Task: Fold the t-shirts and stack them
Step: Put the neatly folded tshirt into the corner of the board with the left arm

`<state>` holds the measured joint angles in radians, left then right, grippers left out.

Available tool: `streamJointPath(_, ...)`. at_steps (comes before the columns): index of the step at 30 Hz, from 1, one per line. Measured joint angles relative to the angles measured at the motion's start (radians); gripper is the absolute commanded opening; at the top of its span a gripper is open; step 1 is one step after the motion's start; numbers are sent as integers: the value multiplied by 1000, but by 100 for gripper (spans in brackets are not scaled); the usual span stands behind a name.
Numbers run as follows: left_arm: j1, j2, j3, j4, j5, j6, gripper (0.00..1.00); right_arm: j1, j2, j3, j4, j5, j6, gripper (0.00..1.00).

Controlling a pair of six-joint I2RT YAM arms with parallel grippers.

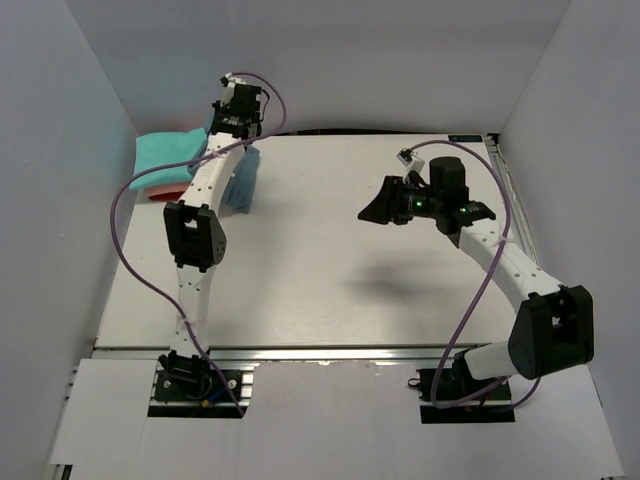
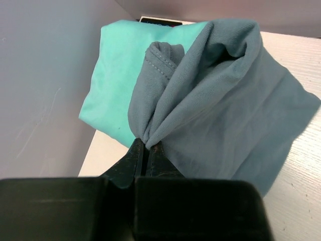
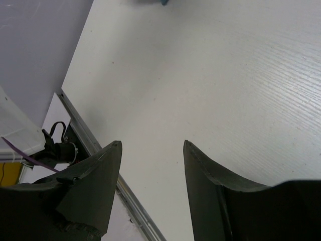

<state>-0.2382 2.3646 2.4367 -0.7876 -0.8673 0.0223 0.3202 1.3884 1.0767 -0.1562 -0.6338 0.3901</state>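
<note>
My left gripper is shut on a bunched fold of the slate-blue t-shirt, which hangs from the jaws and drapes down toward the table. Behind it lies a folded teal t-shirt. From above, the left gripper is at the table's far left corner with the blue t-shirt beneath it. It is beside the teal t-shirt, which tops a stack showing a salmon-pink edge and a red sliver. My right gripper hovers open and empty over the right-middle of the table.
Grey walls close in the left, back and right sides. A metal rail runs along the table's near edge, with the arm bases and purple cables on its near side. The right arm's shadow falls on the white tabletop.
</note>
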Motion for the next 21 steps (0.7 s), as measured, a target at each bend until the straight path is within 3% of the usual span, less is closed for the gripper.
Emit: streamJointPath(21, 5, -77, 41, 89, -5, 97, 0, 3, -18, -60, 50, -6, 30, 59)
